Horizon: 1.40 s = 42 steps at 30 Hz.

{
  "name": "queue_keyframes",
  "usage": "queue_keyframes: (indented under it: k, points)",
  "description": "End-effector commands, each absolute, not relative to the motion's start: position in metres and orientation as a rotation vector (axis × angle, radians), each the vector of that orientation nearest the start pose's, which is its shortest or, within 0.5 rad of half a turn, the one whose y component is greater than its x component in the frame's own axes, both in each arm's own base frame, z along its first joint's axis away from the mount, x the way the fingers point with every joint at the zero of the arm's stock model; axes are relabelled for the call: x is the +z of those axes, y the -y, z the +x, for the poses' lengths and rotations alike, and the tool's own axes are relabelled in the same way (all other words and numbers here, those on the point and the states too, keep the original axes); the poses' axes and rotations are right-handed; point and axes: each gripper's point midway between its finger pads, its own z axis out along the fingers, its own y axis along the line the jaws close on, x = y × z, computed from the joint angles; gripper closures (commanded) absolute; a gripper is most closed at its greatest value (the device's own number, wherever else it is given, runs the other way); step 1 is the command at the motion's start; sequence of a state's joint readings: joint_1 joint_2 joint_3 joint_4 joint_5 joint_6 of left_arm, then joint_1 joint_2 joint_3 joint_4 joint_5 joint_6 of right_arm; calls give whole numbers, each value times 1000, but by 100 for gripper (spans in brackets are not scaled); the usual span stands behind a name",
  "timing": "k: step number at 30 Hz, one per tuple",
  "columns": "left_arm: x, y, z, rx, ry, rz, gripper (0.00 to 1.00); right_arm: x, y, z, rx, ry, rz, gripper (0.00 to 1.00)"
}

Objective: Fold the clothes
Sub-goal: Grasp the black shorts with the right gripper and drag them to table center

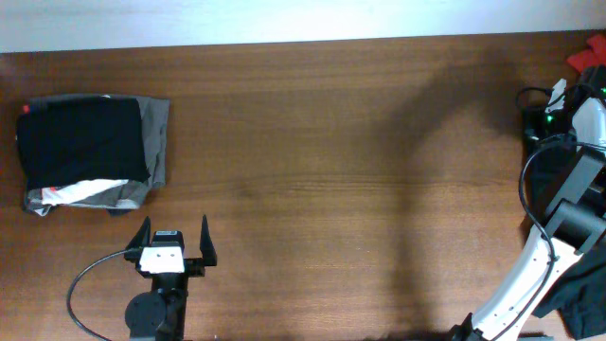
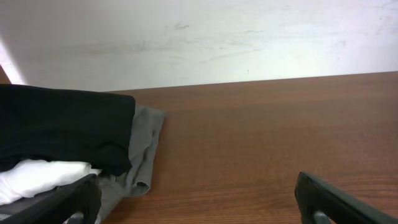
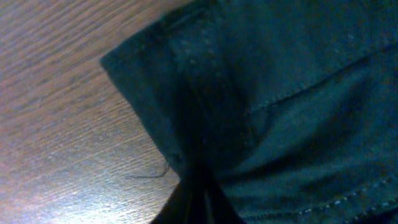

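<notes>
Near the left edge of the table (image 1: 331,189) lies a folded stack (image 1: 57,194): a black piece (image 1: 85,142) on top of a grey piece (image 1: 159,133) with a white stripe. That one looks done. Just in front of it, at the front edge, the left gripper (image 1: 174,229) hovers with its jaws spread wide and nothing between them, pointing toward the stack but clear of it.

The middle of the table is bare wood, so there is room to spread a garment.

At the right edge the right arm (image 1: 568,199) reaches outward. Its wrist view is filled by a dark cloth (image 3: 298,112) with stitched seams, lying on wood. The right gripper (image 3: 196,196) appears closed, pinching a gathered edge of this cloth. A red cloth (image 1: 589,52) shows at the far right corner.

The step in hand seems to be fetching the next garment. The next move likely calls for dragging it to the bare middle and flattening it, with the left gripper taking a second edge. The cloth may bunch, or drag on the arm's own cable (image 1: 526,189).
</notes>
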State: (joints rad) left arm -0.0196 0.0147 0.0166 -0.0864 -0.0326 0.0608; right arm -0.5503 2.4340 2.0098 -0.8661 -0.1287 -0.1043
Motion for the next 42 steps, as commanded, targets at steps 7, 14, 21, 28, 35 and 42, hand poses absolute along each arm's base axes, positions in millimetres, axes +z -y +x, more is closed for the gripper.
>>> queue_keyframes:
  k: [7, 14, 21, 28, 35, 42]
  points:
    - [156, 3, 246, 53, -1650, 66, 1, -4, 186, 492, -90, -2883, 376, 96]
    - [156, 3, 246, 53, -1650, 66, 1, -6, 71, 512, -52, -2941, 56, 96]
    - [156, 3, 246, 53, -1650, 66, 1, -8, -79, 503, 14, -2963, -268, 95]
    - [156, 3, 246, 53, -1650, 66, 1, -7, -238, 457, 186, -2906, -608, 95]
    - [156, 3, 246, 53, -1650, 66, 1, -3, -353, 395, 273, -2777, -935, 94]
    - [156, 3, 246, 53, -1650, 66, 1, 15, -376, 377, 271, -2719, -1067, 90]
